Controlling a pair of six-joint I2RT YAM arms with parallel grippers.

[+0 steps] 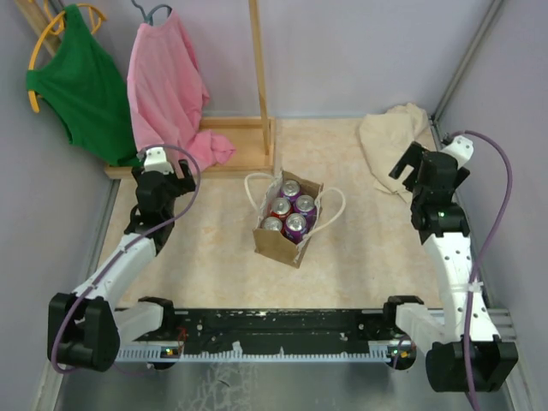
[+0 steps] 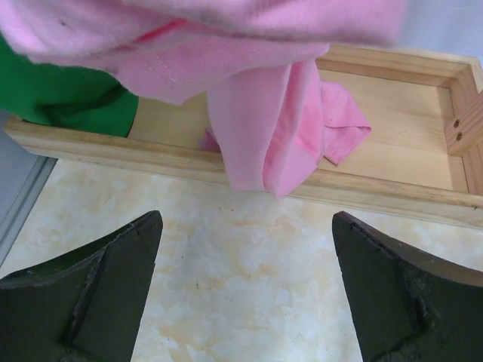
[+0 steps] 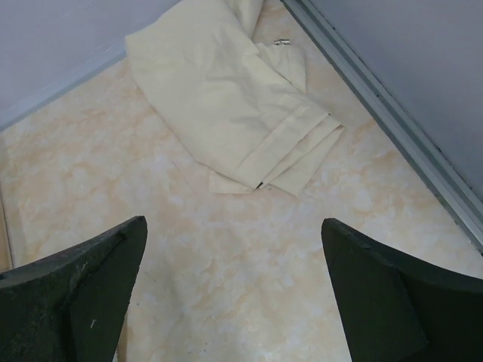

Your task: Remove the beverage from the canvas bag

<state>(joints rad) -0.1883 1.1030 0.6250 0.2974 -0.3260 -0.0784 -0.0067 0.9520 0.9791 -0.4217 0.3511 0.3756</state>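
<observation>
The canvas bag (image 1: 282, 242), tan-brown with two white loop handles, stands upright in the middle of the table in the top view. Several beverage cans (image 1: 289, 211) stand inside it, silver tops up, with purple and red sides. My left gripper (image 1: 175, 174) is open and empty, well left of the bag; its wrist view shows the jaws spread (image 2: 247, 219) over bare table. My right gripper (image 1: 408, 165) is open and empty, well right of the bag; its jaws are spread (image 3: 234, 222) over bare table. Neither wrist view shows the bag.
A wooden rack base (image 1: 231, 145) with an upright post (image 1: 259, 68) stands at the back left, also in the left wrist view (image 2: 392, 181). A pink garment (image 1: 167, 86) and a green one (image 1: 81, 86) hang there. A cream cloth (image 1: 390, 141) lies at the back right. Walls close both sides.
</observation>
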